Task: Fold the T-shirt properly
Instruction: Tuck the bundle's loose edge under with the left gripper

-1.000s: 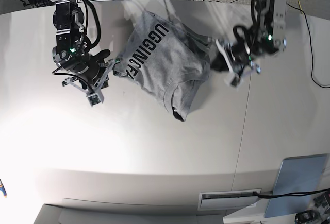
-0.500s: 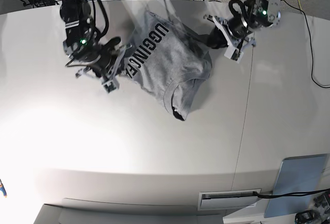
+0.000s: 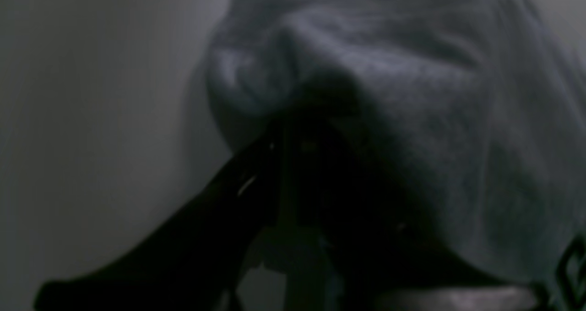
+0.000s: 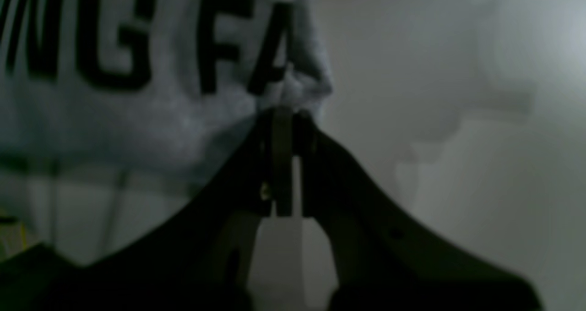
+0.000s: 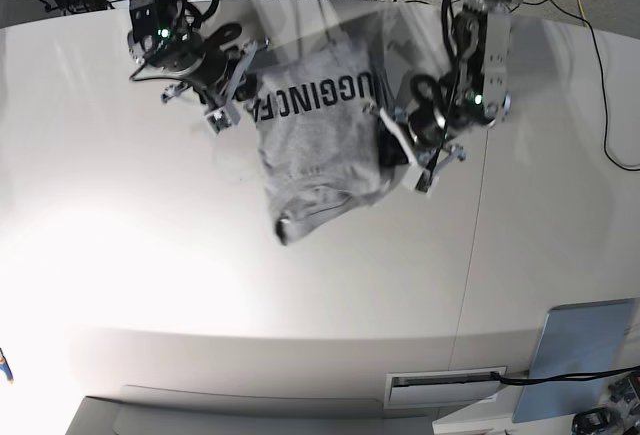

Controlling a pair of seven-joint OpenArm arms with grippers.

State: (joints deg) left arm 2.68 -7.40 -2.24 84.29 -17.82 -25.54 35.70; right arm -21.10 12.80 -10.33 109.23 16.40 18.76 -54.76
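Shirt: I see the heather-grey cotton T-shirt (image 5: 322,145) with black lettering hanging between both arms, far table (image 5: 300,295).
Right gripper (image 4: 284,114): pinching its lettered edge.
Left gripper (image 5: 400,140): pinching the fabric's left side.

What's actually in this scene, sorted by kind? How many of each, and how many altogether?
T-shirt: 1, grey with black lettering
Grippers: 2, the left gripper and the right gripper, each pinching the shirt
Table: 1, white
Grey-blue panel: 1, at the table's near corner
Total: 5
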